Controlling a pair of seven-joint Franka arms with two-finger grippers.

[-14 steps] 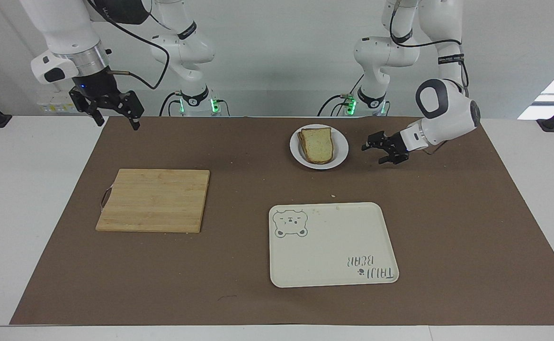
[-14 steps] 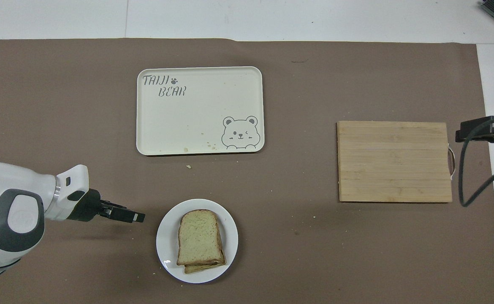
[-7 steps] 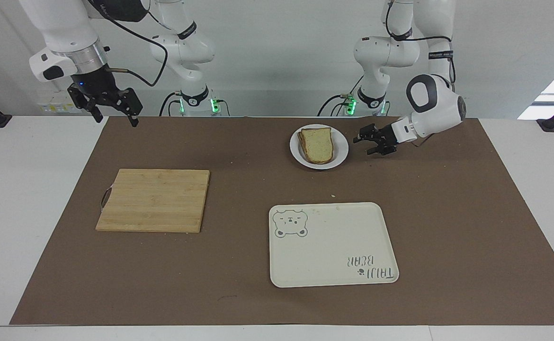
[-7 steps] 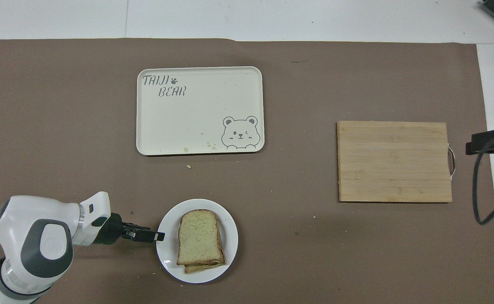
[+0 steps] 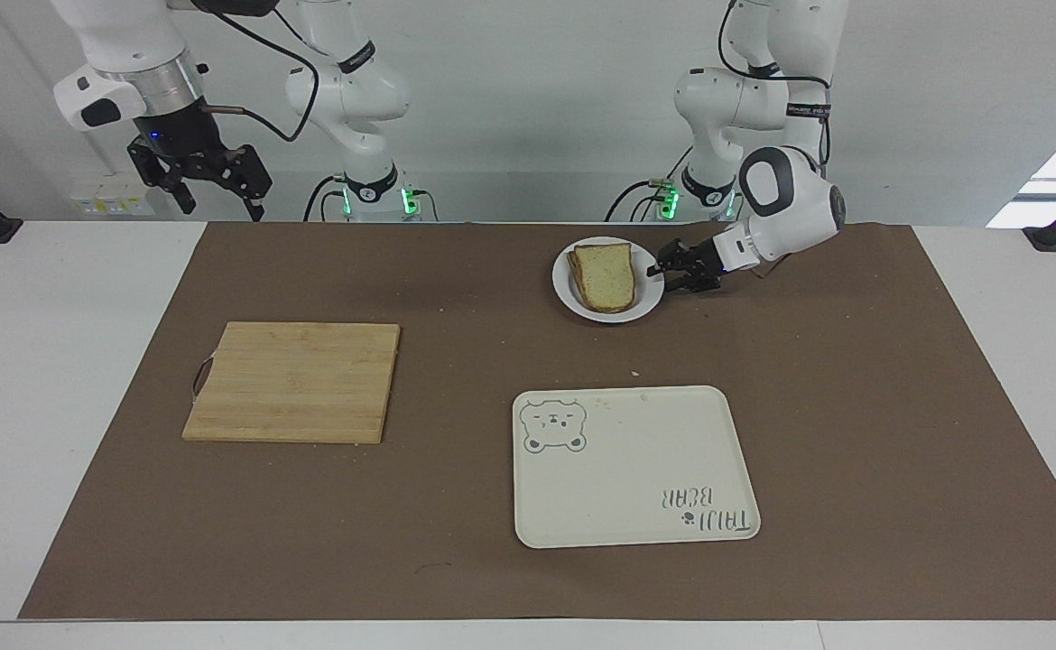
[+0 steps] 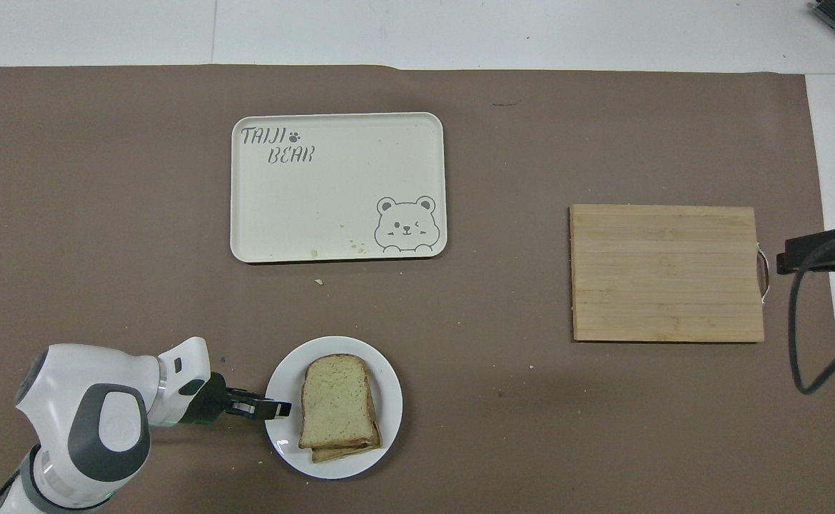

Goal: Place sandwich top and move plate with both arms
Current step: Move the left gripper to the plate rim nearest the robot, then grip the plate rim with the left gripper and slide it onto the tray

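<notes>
The sandwich top (image 5: 606, 273) lies on a lower slice on the small white plate (image 5: 616, 314), on the part of the mat nearest the robots. It also shows in the overhead view (image 6: 337, 400) on the plate (image 6: 350, 467). My left gripper (image 5: 664, 271) reaches in low and slanting down from the left arm's end. It is closing, already less than half open, with its fingertips at the plate's rim; in the overhead view the left gripper (image 6: 283, 409) overlaps the rim. My right gripper (image 5: 221, 213) is open and empty, raised high over the mat's edge at the right arm's end.
A wooden cutting board (image 5: 295, 381) lies toward the right arm's end. A cream bear tray (image 5: 632, 465) lies farther from the robots than the plate. A few crumbs (image 5: 635, 373) lie between plate and tray. The right arm's cable (image 6: 810, 343) hangs beside the board.
My left gripper has moved low across the mat to the plate's rim. My right gripper has risen a little. Plate and bread have not moved.
</notes>
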